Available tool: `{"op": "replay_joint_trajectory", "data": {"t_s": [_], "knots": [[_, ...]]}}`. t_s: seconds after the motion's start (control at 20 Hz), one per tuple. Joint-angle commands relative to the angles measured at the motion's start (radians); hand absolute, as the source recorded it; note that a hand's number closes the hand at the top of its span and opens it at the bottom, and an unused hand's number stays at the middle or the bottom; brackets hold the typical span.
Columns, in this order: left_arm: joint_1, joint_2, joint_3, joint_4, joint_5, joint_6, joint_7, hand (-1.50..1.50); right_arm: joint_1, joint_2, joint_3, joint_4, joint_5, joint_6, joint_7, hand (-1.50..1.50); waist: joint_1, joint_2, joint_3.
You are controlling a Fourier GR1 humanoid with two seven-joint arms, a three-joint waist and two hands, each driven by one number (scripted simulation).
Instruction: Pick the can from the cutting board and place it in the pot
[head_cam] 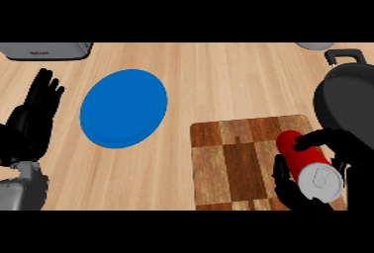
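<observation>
A red can (306, 160) with a silver top lies tilted over the right part of the checkered wooden cutting board (234, 163). My right hand (329, 148) is curled round it, thumb along the can's left side and fingers over its upper side. The dark pot (349, 99) with a black handle stands at the right edge, just beyond the board's far right corner. My left hand (33, 118) rests open at the left edge, fingers pointing up.
A blue plate (122, 108) lies left of the board. A grey appliance (44, 51) sits at the far left corner, and part of a grey object (315, 46) shows at the far right.
</observation>
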Motion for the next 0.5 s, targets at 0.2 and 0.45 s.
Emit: {"op": "replay_joint_trajectory", "data": {"t_s": [0.2,0.45], "knots": [[0.002,-0.009,0.002,0.013,0.004,-0.015,-0.017,0.0,-0.089,-0.069,-0.391,0.003,-0.221,0.049,-0.052,1.5,0.006,0.004,0.0],[-0.015,-0.033,-0.035,-0.006,-0.04,0.02,0.016,0.0,-0.161,-0.113,-0.575,0.146,-0.372,0.024,-0.134,1.5,0.008,0.004,0.0]]}}
